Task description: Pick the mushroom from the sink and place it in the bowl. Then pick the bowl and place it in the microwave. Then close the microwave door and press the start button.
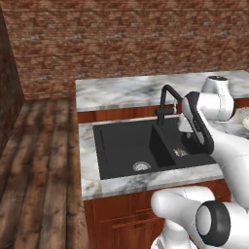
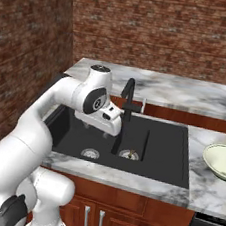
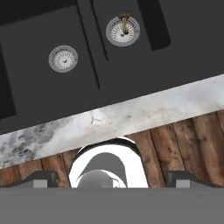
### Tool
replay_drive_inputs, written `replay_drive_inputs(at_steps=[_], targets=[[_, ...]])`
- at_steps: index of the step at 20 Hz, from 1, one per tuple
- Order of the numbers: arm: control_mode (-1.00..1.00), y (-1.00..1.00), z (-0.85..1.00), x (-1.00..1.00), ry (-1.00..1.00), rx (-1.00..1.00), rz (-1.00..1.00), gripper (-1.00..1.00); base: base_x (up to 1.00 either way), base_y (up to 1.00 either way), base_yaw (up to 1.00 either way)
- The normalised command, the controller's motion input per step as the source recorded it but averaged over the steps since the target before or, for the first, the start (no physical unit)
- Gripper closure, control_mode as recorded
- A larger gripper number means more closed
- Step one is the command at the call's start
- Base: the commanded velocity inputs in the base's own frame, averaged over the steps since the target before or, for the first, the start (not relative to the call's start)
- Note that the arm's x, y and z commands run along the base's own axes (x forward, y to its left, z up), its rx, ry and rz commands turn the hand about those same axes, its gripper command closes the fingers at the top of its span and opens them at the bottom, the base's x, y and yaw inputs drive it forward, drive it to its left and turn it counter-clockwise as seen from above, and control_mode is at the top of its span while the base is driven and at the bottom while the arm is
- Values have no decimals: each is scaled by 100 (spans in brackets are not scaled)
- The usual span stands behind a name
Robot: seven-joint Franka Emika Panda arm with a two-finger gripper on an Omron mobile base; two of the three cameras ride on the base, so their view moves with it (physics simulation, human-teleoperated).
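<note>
Two fingertips (image 3: 40,179) sit spread wide, so the end effector (image 3: 108,180) is released and holding nothing, hanging above the sink (image 2: 166,142). The mushroom (image 3: 125,21) lies on the drain of one sink basin. The bowl (image 2: 221,160) rests on the marble bench (image 2: 206,188) beside the sink.

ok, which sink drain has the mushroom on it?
The drain of the basin nearer the bowl; the mushroom sits on its rim. The other drain is bare.
</note>
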Motion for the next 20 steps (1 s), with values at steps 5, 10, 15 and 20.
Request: replay_drive_inputs(at_steps=[5, 10, 15, 20], targets=[[-100, -67, -55, 24, 24, 0, -52, -100, 0, 0, 0], [-100, -4, -19, 68, 15, 0, -57, -100, 0, 0, 0], [-100, 17, 0, 73, 7, 2, -43, -100, 0, 0, 0], [-100, -16, -46, 38, 5, 5, -10, -100, 0, 0, 0]])
